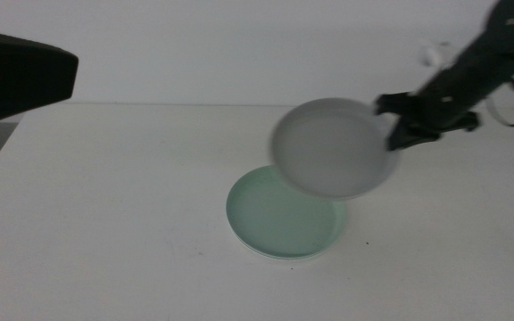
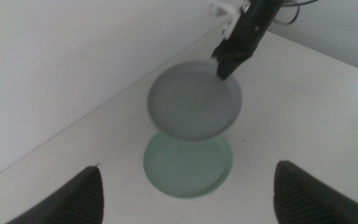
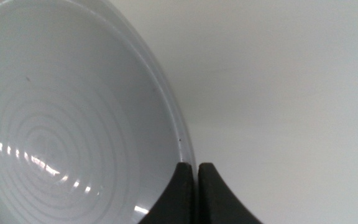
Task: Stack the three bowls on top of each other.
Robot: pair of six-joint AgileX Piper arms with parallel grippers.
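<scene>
My right gripper (image 1: 393, 125) comes in from the right and is shut on the rim of the grey bowl (image 1: 333, 147), which hangs tilted and blurred just above the table. In the right wrist view the two jaws (image 3: 196, 182) press together on that rim, and the grey bowl's (image 3: 61, 124) ribbed inside fills the left half of the picture. Below it, partly covered by it, the mint green bowl (image 1: 284, 221) lies flat on the table. The left wrist view looks down on both the grey bowl (image 2: 194, 102) and the green bowl (image 2: 188, 171). My left gripper (image 2: 188, 167) is open, high above them. A third bowl is out of view.
The white table (image 1: 105, 223) reaches a pale wall at the back. The left arm (image 1: 16, 76) shows as a dark shape at the upper left of the middle view. Cables trail behind the right arm (image 1: 507, 98).
</scene>
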